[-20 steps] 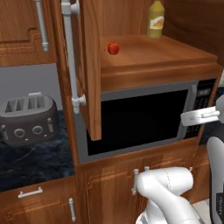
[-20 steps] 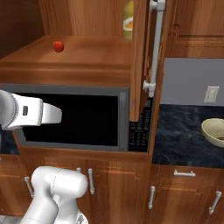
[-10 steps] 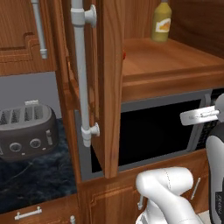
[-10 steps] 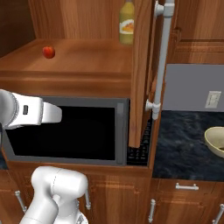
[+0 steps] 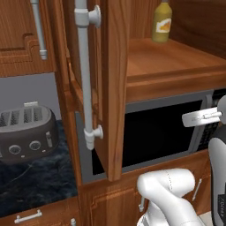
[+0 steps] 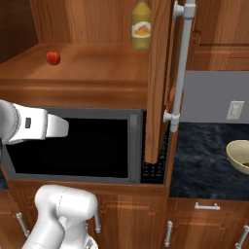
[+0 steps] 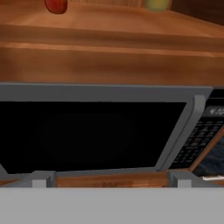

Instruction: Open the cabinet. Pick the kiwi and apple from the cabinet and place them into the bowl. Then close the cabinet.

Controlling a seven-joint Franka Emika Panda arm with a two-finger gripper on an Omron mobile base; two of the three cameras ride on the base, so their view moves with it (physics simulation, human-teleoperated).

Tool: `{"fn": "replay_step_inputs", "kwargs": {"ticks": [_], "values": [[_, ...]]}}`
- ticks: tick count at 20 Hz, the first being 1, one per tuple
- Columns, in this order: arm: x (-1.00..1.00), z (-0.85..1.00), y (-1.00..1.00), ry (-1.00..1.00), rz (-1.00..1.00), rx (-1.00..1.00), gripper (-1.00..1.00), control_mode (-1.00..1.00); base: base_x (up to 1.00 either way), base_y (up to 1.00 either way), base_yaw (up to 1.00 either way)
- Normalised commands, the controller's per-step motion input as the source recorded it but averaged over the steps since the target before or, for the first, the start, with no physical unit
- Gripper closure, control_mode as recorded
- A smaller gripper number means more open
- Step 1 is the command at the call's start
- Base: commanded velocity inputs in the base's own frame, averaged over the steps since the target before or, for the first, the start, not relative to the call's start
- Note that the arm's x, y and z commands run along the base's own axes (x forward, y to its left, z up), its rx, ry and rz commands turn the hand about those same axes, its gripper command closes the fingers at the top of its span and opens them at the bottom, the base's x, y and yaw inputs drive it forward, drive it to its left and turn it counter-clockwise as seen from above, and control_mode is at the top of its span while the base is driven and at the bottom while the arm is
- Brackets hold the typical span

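The cabinet [image 6: 97, 73] stands open above a microwave. One of its doors [image 5: 112, 88] hangs near the middle of the left base view. The other door [image 6: 158, 82] shows edge-on in the right base view. The small red apple [image 6: 53, 58] sits at the back left of the cabinet shelf, and the hand view catches it at its top edge [image 7: 56, 5]. The kiwi is out of view. The cream bowl [image 6: 240, 155] rests on the dark counter at far right. My gripper [image 7: 111, 179] is open and empty. It faces the microwave door, below the shelf.
A yellow bottle [image 6: 141, 26] stands at the back of the shelf. The microwave [image 6: 73, 146] fills the space under the cabinet. A toaster [image 5: 26, 132] sits on the left counter. The long silver door handles [image 5: 84, 66] jut out toward me.
The whole picture has grown and shifted, so the base has driven closer to the cabinet. The open door now hides the apple in the left base view. The gripper stays open.
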Motion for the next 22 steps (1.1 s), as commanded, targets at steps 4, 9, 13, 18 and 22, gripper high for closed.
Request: {"fn": "replay_step_inputs", "kwargs": {"ticks": [4,9,13,18,22], "values": [[0.0,0.0,0.0,0.0,0.0,0.0,-1.0,1.0,0.05,0.13,-0.01],[0.0,0.0,0.0,0.0,0.0,0.0,-1.0,1.0,0.0,0.0,0.0],[-0.03,0.0,0.0,0.0,0.0,0.0,-1.0,-1.0,-0.01,0.0,0.0],[-0.14,0.0,0.0,-0.03,0.01,0.0,-1.0,-1.0,0.0,0.0,0.0],[-0.28,0.06,0.01,-0.1,0.05,0.0,-1.0,-1.0,0.0,0.0,0.0]]}}
